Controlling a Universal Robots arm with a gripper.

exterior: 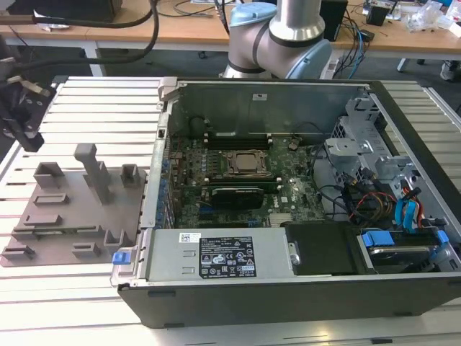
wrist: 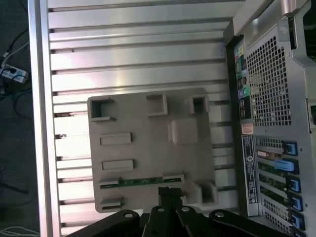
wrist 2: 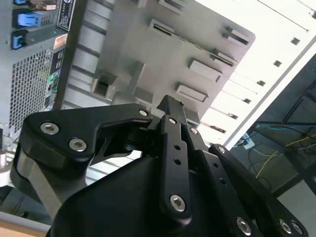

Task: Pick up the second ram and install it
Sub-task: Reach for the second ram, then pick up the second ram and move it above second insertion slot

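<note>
Grey tray slot half-hides 2nd ram.

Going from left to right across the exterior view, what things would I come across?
Grey holder plate → processor socket → black cover → drive with blue tabs.
</note>
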